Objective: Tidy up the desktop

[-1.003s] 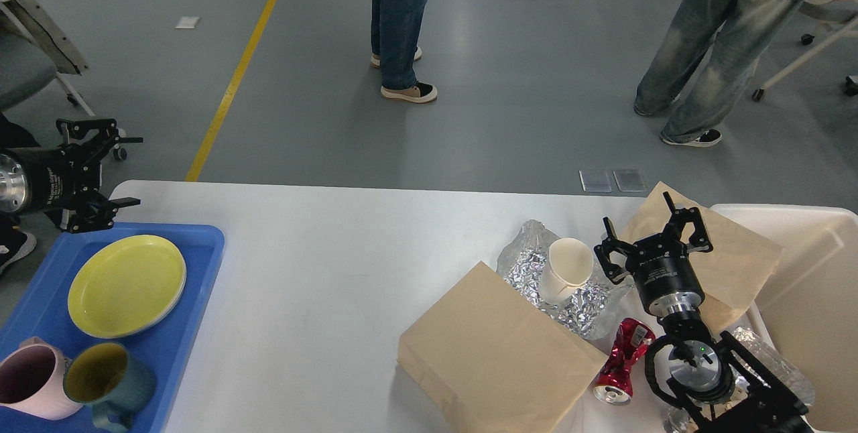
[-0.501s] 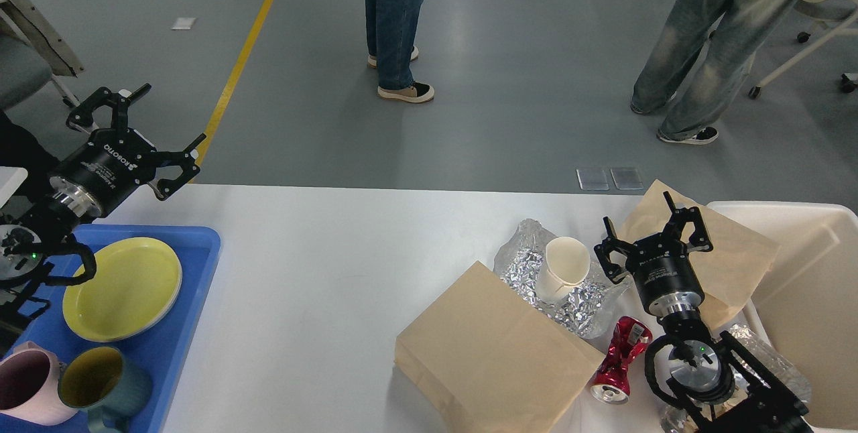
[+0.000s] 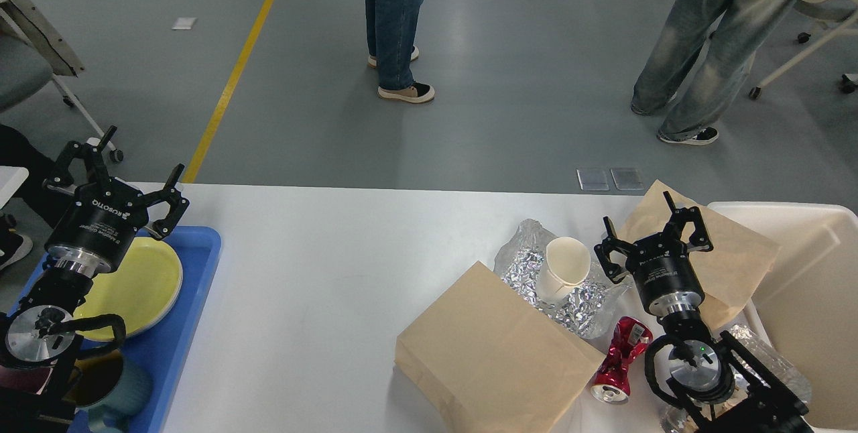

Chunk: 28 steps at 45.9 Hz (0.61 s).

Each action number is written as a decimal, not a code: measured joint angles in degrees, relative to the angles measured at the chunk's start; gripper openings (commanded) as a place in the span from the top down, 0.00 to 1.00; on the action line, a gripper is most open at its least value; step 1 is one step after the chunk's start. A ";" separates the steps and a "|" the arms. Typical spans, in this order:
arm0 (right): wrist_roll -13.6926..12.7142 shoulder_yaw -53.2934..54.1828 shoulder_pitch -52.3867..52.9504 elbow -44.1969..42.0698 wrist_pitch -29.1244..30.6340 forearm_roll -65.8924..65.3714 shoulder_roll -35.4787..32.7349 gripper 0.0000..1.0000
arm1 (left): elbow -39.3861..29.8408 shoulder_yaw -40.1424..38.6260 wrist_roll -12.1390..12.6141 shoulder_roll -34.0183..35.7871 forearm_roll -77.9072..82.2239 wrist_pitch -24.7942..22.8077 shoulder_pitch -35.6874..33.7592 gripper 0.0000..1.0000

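Two claws hover with fingers spread apart, gripping nothing. Beneath both lies the white table [image 3: 322, 272]. Just left of the right claw [image 3: 649, 237] sits a paper cup [image 3: 564, 267] on crumpled foil [image 3: 529, 265]; a cream bin [image 3: 811, 285] lies to its right. Best approach, I judge: descend over the cup's rim, pinch gently to avoid crushing. Below the left claw [image 3: 114, 171], arm links hide part of the blue tray [image 3: 194, 285]; mugs there are hard to make out.

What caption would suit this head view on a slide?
Both open grippers, left and right, hover above a white desktop cluttered with paper bags, foil and a crushed can.
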 measured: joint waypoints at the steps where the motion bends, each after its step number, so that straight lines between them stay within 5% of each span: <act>1: 0.00 0.00 0.00 0.00 0.00 0.00 0.00 0.00 | 0.07 -0.22 -0.05 0.00 0.00 0.00 0.10 0.04; 28: 0.00 -0.01 0.00 0.00 0.00 0.00 0.02 0.00 | 5.01 -7.38 0.00 -0.93 -0.64 0.01 1.98 0.04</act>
